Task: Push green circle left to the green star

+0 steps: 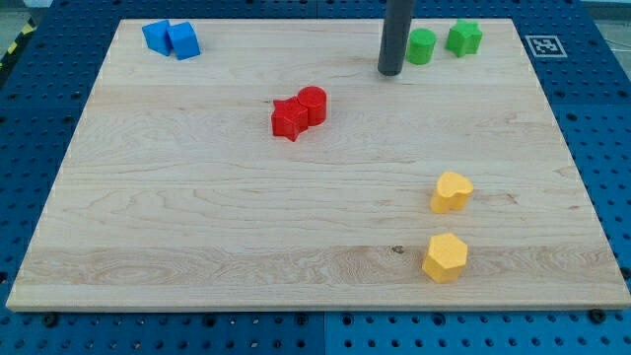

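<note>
The green circle (pixel 421 46) is a round green block near the view's top edge of the wooden board (pixel 197 217). The green star (pixel 464 37) sits just to its right, with a small gap between them. My tip (pixel 389 71) is the lower end of the dark rod, which comes down from the view's top. The tip stands just left of the green circle and slightly below it, close to it; I cannot tell if they touch.
Two blue blocks (pixel 171 38) touch each other at the view's top left. A red star (pixel 289 119) and a red cylinder (pixel 313 105) touch near the middle. A yellow heart-like block (pixel 452 191) and a yellow hexagon (pixel 445 257) lie at the lower right.
</note>
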